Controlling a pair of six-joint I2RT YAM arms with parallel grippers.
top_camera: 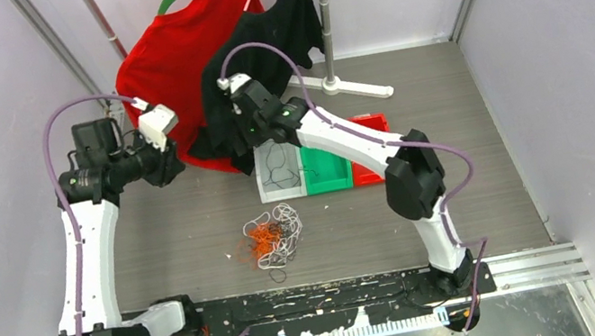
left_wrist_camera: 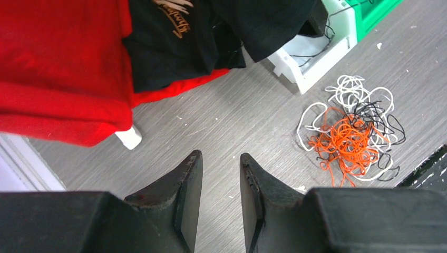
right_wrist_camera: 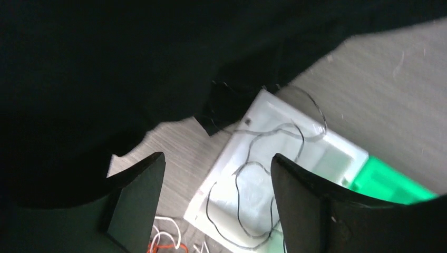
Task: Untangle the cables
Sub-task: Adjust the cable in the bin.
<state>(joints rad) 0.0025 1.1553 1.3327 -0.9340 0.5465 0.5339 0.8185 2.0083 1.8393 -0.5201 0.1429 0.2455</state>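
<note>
The tangled cables [top_camera: 274, 238] lie on the table [top_camera: 177, 234] near its middle. At their 12 to 2 o'clock, close by, three bins [top_camera: 329, 185] stand side by side in a row. One loose cable [top_camera: 278, 164] lies in the left-end bin [top_camera: 266, 193]. Two hanging shirts [top_camera: 184, 59] drape at the bins' 11 o'clock, one hem over that bin's far edge. The stand's foot [top_camera: 350, 86] rests at their 1 o'clock.

Clad in white along the long links of the left arm [top_camera: 93, 248] and the right arm [top_camera: 344, 142], with bulky black housings at every joint. Strung on either side with a thick purple hose [top_camera: 47, 150], fitted by each wrist with a boxy white camera block [top_camera: 159, 123], and marked with a small green light [top_camera: 287, 116] on the right one. Tipped with matte black, wedge-shaped fingers on the left gripper [left_wrist_camera: 221, 158] and the right gripper [right_wrist_camera: 216, 163], tapering to blunt points.
</note>
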